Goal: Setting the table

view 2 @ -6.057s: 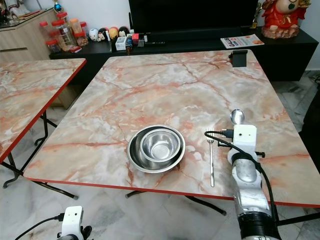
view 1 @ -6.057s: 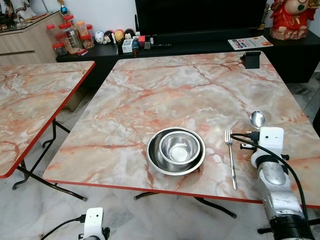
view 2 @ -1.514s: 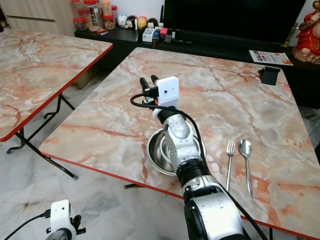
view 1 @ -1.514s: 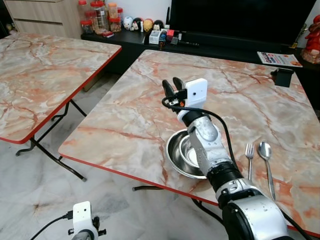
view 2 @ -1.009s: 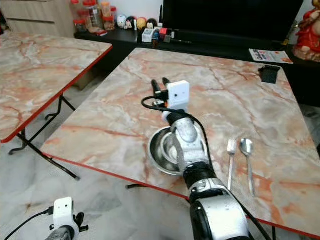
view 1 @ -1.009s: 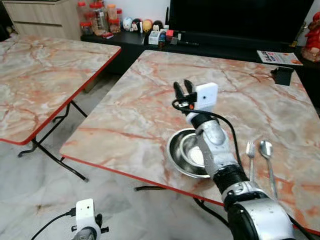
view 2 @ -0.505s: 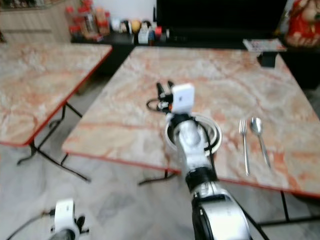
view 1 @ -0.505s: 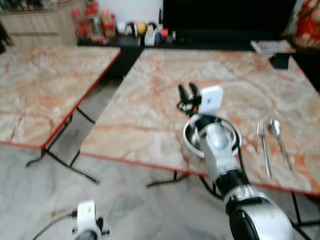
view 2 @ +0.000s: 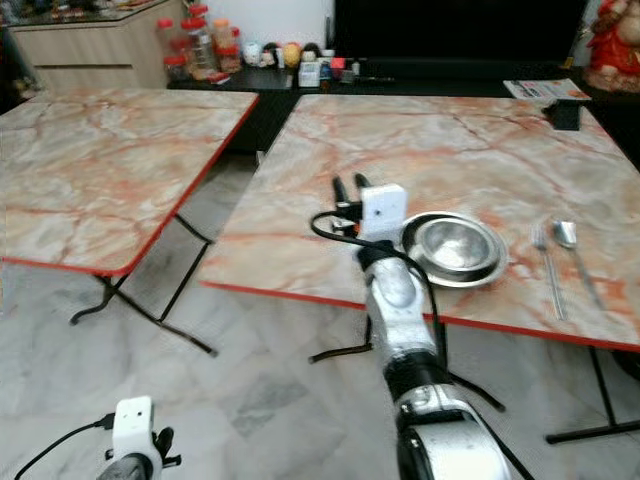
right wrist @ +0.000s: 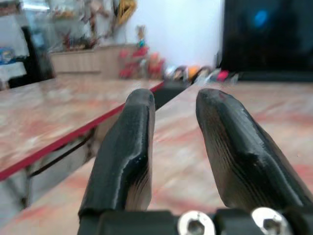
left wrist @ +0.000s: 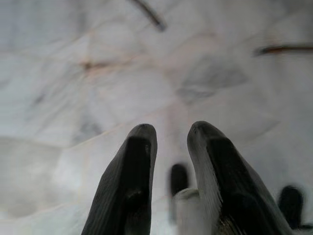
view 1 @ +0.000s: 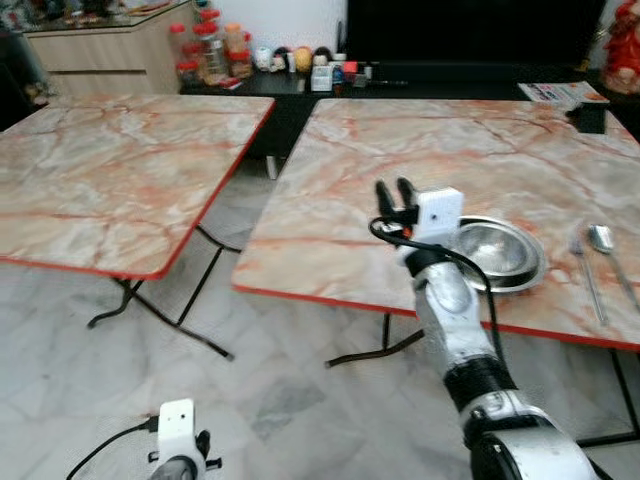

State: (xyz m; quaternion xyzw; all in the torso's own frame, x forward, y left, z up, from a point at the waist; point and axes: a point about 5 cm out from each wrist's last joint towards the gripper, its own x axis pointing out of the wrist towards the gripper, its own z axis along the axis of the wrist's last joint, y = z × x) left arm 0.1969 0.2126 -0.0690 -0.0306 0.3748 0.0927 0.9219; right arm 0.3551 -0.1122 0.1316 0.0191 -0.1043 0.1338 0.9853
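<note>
On the marble surface (view 1: 330, 190), nested steel bowls (view 1: 497, 250) sit beside a fork (view 1: 585, 275) and spoon (view 1: 610, 255). The right gripper (view 1: 396, 192) hovers left of the bowls, empty, fingers slightly apart. The left wrist view shows the left gripper (left wrist: 168, 134), seemingly parted, over the floor.

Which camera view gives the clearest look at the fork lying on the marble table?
The right eye view: the fork lies whole beside the spoon, right of the steel bowls. The left eye view shows it near the frame edge. The wrist views give nothing of it.
</note>
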